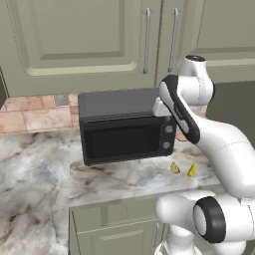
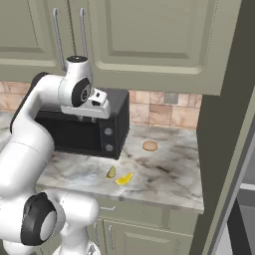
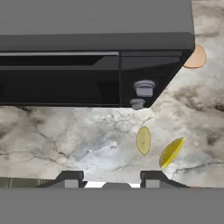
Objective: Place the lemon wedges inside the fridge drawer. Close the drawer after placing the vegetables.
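Plainly, the two small bright yellow lemon wedges (image 1: 183, 169) (image 2: 118, 176) (image 3: 157, 146) lie bare on the veined grey-and-white marble counter (image 1: 40, 169) (image 2: 169, 174) (image 3: 65, 135), side by side and close together, just in front of the right front corner of the boxy black microwave (image 1: 124, 124) (image 2: 84, 132) (image 3: 87, 52) with its two grey knobs. That microwave's door is shut. A flat round tan disc (image 2: 150, 146) (image 3: 195, 57) rests on the counter farther back, apart from the wedges. Olive-green wall cabinets (image 1: 74, 40) (image 2: 149, 40) with bar handles hang closed above.

The white arm bends up in front of the microwave, hand pointing downward toward the counter. Its two-finger gripper (image 3: 111, 178) hovers just in front of the microwave, at about the height of its top, dark fingertips (image 3: 70, 177) apart with nothing between them, the wedges lying below and to one side.
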